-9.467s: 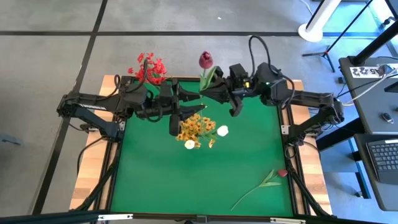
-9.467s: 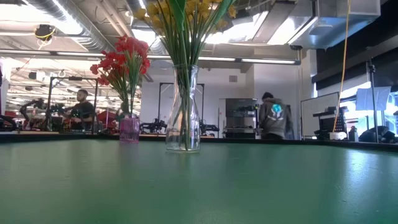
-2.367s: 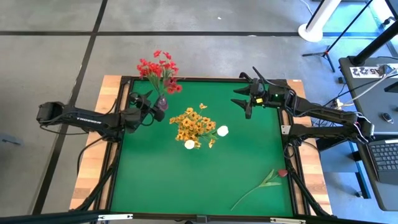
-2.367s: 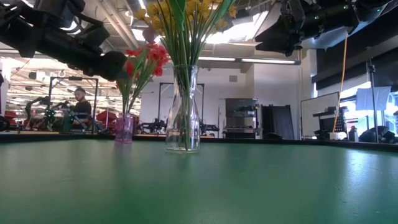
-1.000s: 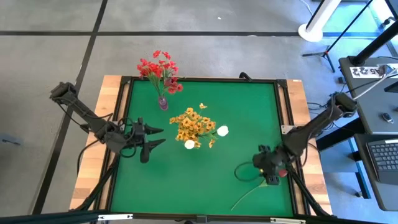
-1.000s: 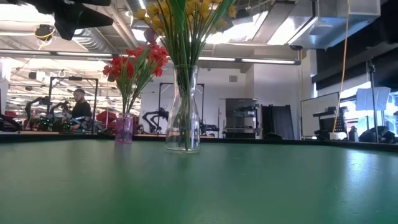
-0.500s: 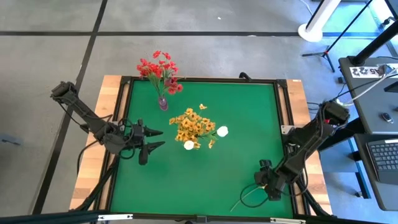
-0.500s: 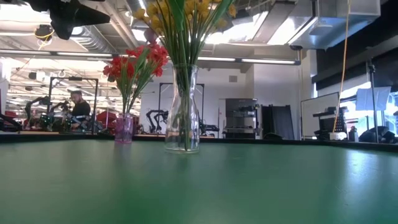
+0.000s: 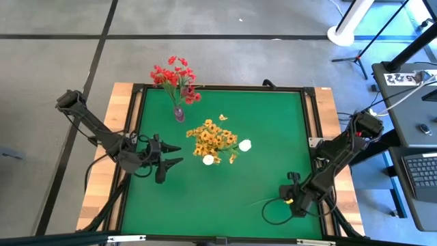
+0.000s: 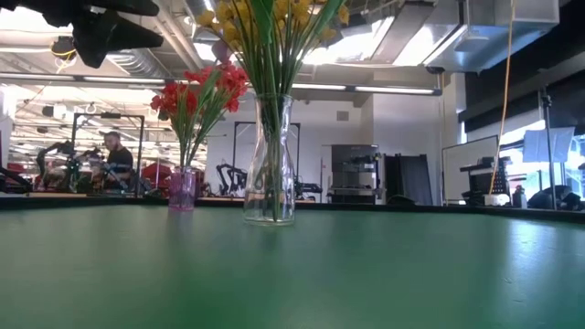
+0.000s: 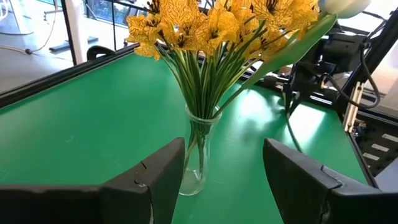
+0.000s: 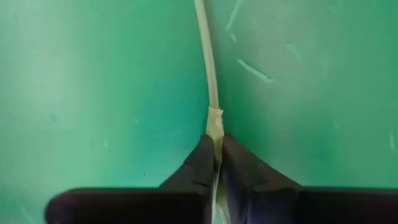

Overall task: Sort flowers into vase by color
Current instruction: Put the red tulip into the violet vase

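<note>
The right gripper [image 12: 216, 163] has just clamped onto the last flower's stem [image 12: 207, 68], well off from the clear vase [image 9: 217, 145] at the mat's centre; lifting comes next; the left gripper [image 9: 167, 154], jaws apart, waits beside that vase.

In the high view both arms, the clear vase [image 9: 217, 152] at centre and the small pink vase [image 9: 179, 113] at upper left block the green table [image 9: 273, 137].
</note>
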